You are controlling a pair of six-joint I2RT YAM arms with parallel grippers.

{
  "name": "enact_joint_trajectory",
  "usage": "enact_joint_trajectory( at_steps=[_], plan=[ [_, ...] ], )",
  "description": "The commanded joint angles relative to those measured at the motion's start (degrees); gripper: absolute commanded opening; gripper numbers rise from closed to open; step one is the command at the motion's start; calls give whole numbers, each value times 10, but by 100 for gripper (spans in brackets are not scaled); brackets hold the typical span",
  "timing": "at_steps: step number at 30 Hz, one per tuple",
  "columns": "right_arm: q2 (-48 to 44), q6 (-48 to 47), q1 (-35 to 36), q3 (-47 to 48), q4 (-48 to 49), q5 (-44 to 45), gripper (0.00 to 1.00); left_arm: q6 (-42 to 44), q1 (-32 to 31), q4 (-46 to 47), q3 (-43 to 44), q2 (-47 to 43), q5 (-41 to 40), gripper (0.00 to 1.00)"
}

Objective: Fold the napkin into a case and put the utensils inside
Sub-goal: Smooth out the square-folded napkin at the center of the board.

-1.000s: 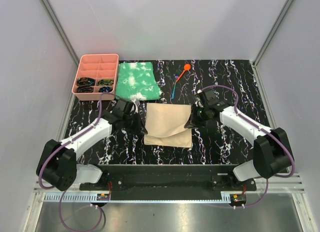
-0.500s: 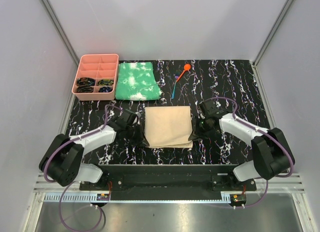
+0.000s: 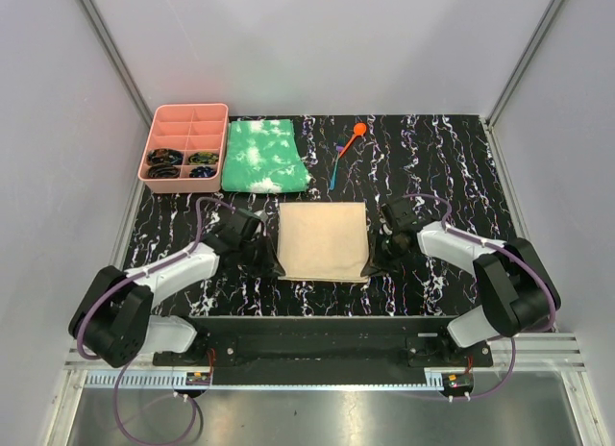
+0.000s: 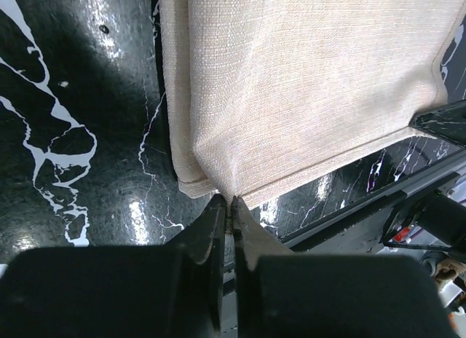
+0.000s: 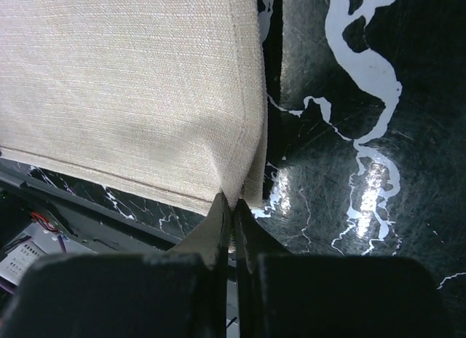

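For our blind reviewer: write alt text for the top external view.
Two robot arms pinch the near corners of a folded tan napkin on a black marbled table, left gripper and right gripper both shut on it. Behind lie a green-and-white cloth, a pink tray, an orange spoon and a blue utensil.

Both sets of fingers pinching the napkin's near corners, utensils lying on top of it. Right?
No. The utensils aren't on the napkin; they lie on the table beyond it, right of the green cloth, as the top view shows. The rest holds: the left fingers and right fingers each pinch a near corner.
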Motion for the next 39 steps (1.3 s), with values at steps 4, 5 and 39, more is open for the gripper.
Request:
enact_joint_trajectory(
  at_steps=[4, 5, 39],
  plan=[
    [-38, -22, 2, 10, -47, -10, 35, 68, 6, -112, 41, -68, -74, 39],
    [-53, -23, 1, 11, -57, -2, 42, 84, 6, -127, 60, -85, -113, 45],
    [101, -49, 10, 219, 37, -57, 54, 87, 27, 5, 80, -4, -9, 54]
  ],
)
